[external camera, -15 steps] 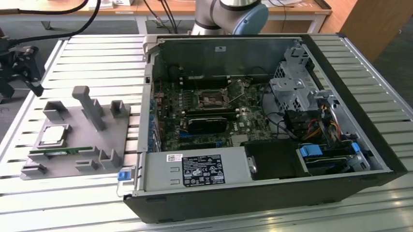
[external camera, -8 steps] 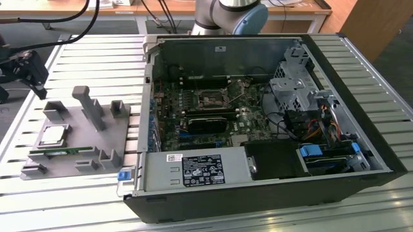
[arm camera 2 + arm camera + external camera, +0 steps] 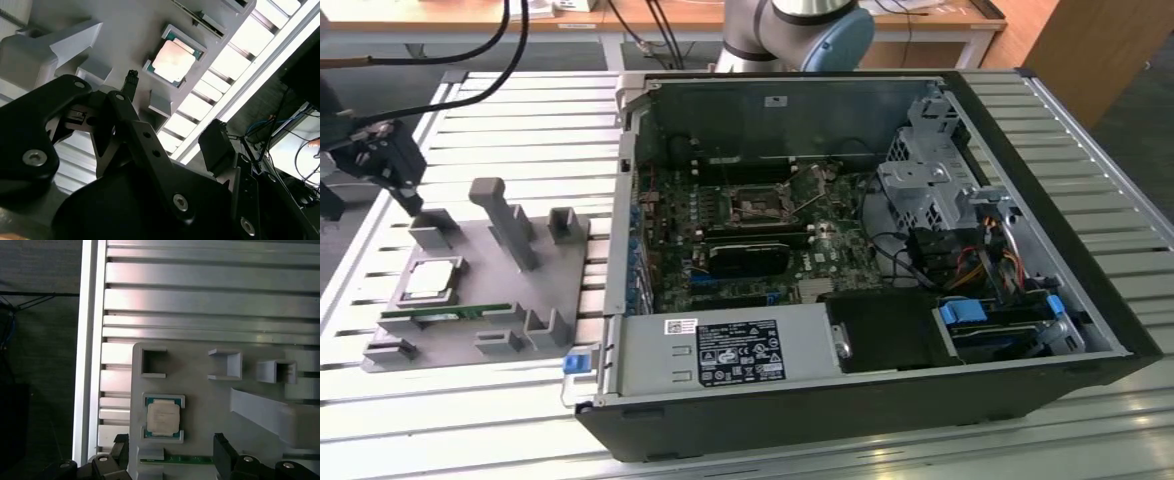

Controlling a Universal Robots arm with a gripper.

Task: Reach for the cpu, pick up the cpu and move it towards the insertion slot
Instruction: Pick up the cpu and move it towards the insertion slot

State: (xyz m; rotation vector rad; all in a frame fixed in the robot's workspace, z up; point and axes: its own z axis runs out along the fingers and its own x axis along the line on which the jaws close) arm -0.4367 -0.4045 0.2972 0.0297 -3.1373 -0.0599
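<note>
At the exterior view's left, the black two-fingered gripper [image 3: 400, 188] hangs above the far end of the grey plastic fixture plate [image 3: 474, 290], its fingers spread wide and holding nothing. The cpu, a small flat square chip with a shiny silver top and green rim [image 3: 430, 278], lies flat in its seat on that plate, below the gripper and a little nearer the camera. In the first wrist view the cpu [image 3: 162, 418] sits roughly centred between the fingers. Well to the exterior view's right, inside the open black computer case [image 3: 854, 410], lies the insertion slot, a silver-framed square socket with a dark centre [image 3: 757, 203]
</note>
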